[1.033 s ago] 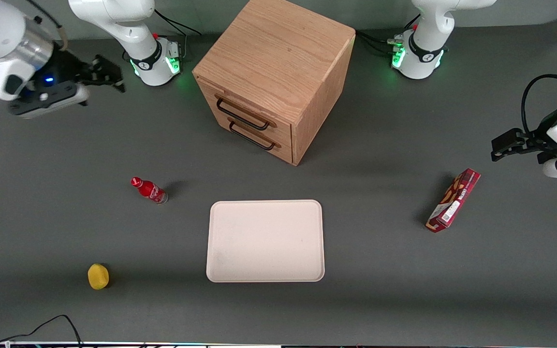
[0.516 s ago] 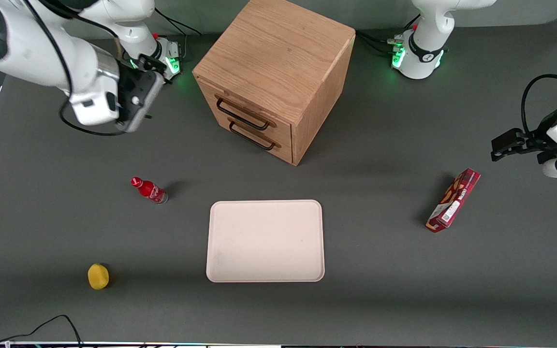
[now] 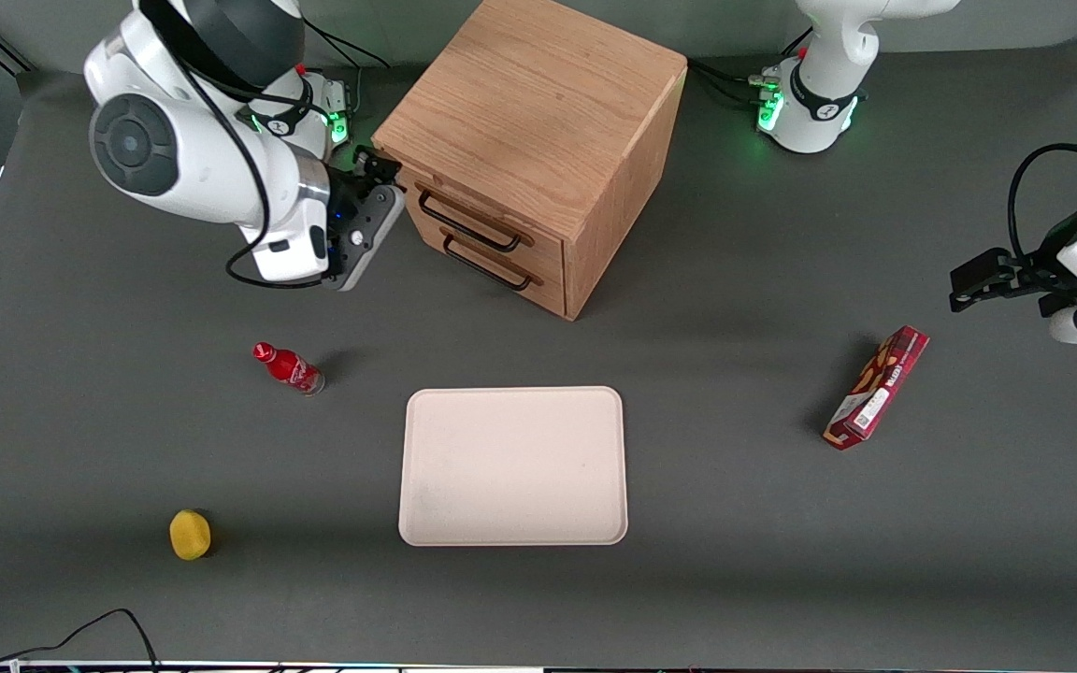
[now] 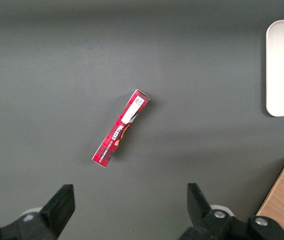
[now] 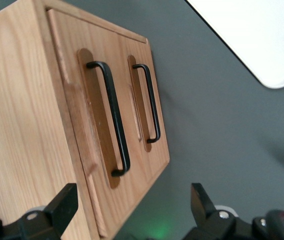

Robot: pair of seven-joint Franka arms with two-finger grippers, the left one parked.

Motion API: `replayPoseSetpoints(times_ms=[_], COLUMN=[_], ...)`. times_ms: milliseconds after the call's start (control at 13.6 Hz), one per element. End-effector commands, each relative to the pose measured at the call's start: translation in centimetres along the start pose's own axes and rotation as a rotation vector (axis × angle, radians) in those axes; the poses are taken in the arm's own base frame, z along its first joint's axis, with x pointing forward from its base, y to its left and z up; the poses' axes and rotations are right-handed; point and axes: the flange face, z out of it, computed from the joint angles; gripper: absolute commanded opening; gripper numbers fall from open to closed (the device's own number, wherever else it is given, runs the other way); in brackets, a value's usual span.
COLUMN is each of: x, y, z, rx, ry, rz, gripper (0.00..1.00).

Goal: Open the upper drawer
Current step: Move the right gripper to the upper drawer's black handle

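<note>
The oak cabinet (image 3: 538, 121) stands at the back middle of the table. Its upper drawer (image 3: 473, 207) is shut, with a thin black bar handle (image 3: 468, 221); the lower drawer (image 3: 492, 262) sits under it. My gripper (image 3: 380, 173) is open and empty, just off the cabinet's front corner, higher than the upper drawer, at the end of its handle. In the right wrist view the upper drawer's handle (image 5: 113, 117) and the lower drawer's handle (image 5: 151, 102) show ahead of the open fingers (image 5: 64, 205), a short way off.
A red bottle (image 3: 288, 367) lies on the table nearer the front camera than my gripper. A white tray (image 3: 512, 465) lies in front of the cabinet. A yellow object (image 3: 190, 534) sits near the front edge. A red box (image 3: 877, 387) lies toward the parked arm's end.
My gripper has swung in from the working arm's end of the table to the cabinet's front corner, higher than the upper drawer. Nothing else has moved.
</note>
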Motion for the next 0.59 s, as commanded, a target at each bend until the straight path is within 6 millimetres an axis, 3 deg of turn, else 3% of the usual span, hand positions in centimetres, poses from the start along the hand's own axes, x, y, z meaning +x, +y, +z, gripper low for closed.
replayPoseSetpoints(times_ms=[0, 516], x=[0.9, 2.2], y=[0.0, -1.1], z=[2.3, 7.9], rx=[0.012, -0.036], ry=[0.004, 0.018], rz=[0.078, 0.026], gripper=[1.00, 1.00])
